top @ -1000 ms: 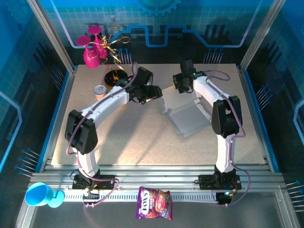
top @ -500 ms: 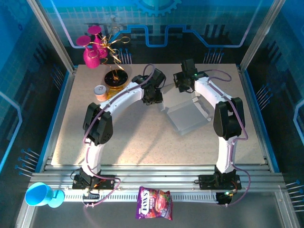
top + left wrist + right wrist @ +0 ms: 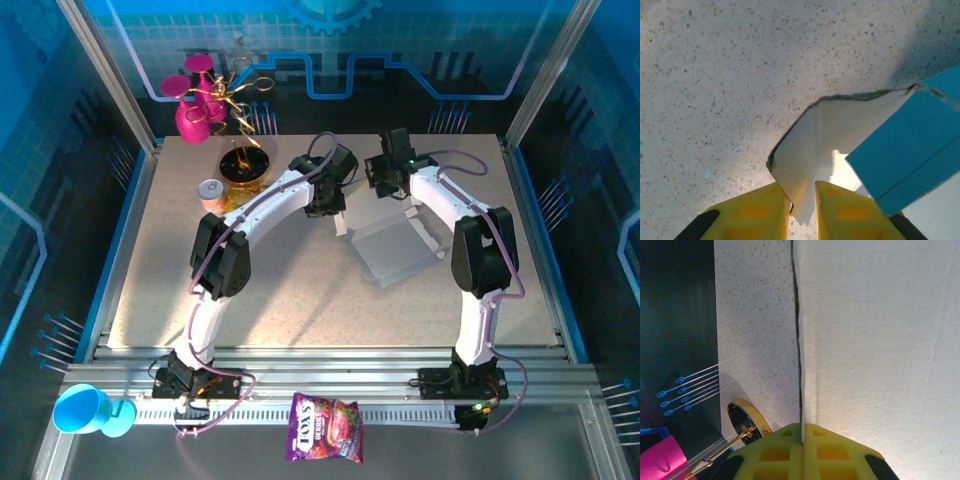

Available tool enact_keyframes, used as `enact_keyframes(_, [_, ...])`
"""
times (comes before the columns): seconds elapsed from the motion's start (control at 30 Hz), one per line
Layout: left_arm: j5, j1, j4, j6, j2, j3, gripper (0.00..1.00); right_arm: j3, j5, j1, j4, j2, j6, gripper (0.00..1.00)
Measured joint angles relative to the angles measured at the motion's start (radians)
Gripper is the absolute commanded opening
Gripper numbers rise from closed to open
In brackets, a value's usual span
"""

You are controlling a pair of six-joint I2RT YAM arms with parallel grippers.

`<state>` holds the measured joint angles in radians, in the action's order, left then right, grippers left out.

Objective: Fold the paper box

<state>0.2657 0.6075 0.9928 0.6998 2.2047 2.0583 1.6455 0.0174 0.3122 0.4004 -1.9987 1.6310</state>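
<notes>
Box sits at 3 o'clock of table centre, walls apparently being raised. At its 10 o'clock corner left gripper is closing on a white flap; at 12, right gripper clamps the back wall. Next, probably: swing flap inward.

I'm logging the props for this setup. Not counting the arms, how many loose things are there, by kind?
paper box: 1
snack bag: 1
blue cup: 1
small can: 1
gold-rimmed dish: 1
magenta cups: at least 3
Total: at least 8
</notes>
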Motion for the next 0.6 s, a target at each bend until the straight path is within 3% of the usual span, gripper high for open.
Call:
enact_keyframes(0.1, [0.012, 0.004, 0.011, -0.006, 0.013, 0.021, 0.31, -0.011, 0.005, 0.001, -0.010, 0.010, 0.003, 0.00])
enact_keyframes(0.2, [0.022, 0.014, 0.019, -0.008, 0.014, 0.026, 0.33, -0.015, 0.005, 0.001, -0.017, 0.016, 0.004, 0.00])
enact_keyframes(0.4, [0.028, 0.028, 0.005, -0.018, 0.013, 0.005, 0.20, -0.016, 0.005, 0.001, -0.019, 0.017, 0.004, 0.00])
enact_keyframes(0.53, [0.040, 0.027, 0.008, -0.016, 0.014, 0.010, 0.00, -0.016, 0.004, 0.001, -0.020, 0.017, 0.004, 0.00])
enact_keyframes(0.6, [0.048, 0.027, 0.023, -0.018, 0.021, 0.029, 0.00, -0.016, 0.005, 0.002, -0.021, 0.017, 0.004, 0.00])
